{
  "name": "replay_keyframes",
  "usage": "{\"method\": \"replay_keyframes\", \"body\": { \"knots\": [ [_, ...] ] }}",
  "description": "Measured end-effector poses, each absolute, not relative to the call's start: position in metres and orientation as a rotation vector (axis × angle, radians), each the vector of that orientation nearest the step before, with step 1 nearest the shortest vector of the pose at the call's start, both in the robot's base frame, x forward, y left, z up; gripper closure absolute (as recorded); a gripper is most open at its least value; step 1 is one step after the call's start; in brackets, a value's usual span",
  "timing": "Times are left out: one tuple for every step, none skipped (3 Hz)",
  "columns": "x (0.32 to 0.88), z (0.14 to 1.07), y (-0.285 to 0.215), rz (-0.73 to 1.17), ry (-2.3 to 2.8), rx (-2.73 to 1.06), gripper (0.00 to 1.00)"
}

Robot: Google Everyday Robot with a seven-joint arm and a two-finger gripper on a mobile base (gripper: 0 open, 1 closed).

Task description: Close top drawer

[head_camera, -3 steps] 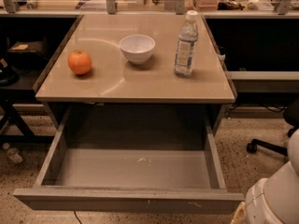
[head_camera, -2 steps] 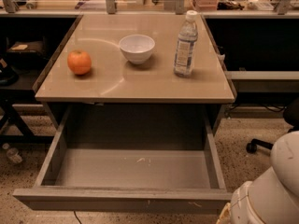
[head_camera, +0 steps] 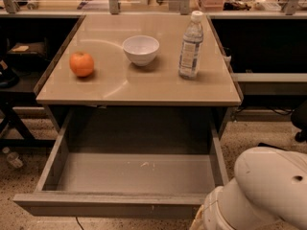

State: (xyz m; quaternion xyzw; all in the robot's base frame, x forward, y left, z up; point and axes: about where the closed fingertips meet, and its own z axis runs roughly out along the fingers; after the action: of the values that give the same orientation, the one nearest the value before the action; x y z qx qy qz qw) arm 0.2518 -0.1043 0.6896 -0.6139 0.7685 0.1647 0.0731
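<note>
The top drawer [head_camera: 115,203] is a wide grey metal tray, pulled far out from under the tan table top [head_camera: 139,83]. Its inside is empty, with a few small pale scratches on the floor right of centre. Its front panel lies along the bottom of the camera view. A white rounded arm segment [head_camera: 261,190] fills the bottom right corner, just beside the drawer's right front corner. My gripper is out of view; only this arm segment shows.
On the table top stand an orange [head_camera: 81,63] at the left, a white bowl [head_camera: 140,50] in the middle and a clear water bottle [head_camera: 191,45] at the right. Dark shelving flanks the table on both sides. A speckled floor lies below.
The white arm has come further into view from the bottom right, moving left and down toward the drawer's right front corner. The drawer and the table items have not moved.
</note>
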Motion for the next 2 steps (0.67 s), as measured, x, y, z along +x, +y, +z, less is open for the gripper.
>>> {"method": "replay_keyframes", "body": {
  "knots": [
    [0.2598,0.6763,-0.0894,0.479,2.264,-1.868,1.0],
    [0.2652,0.6678,-0.0795,0.467,2.235,-1.885,1.0]
  ]
}}
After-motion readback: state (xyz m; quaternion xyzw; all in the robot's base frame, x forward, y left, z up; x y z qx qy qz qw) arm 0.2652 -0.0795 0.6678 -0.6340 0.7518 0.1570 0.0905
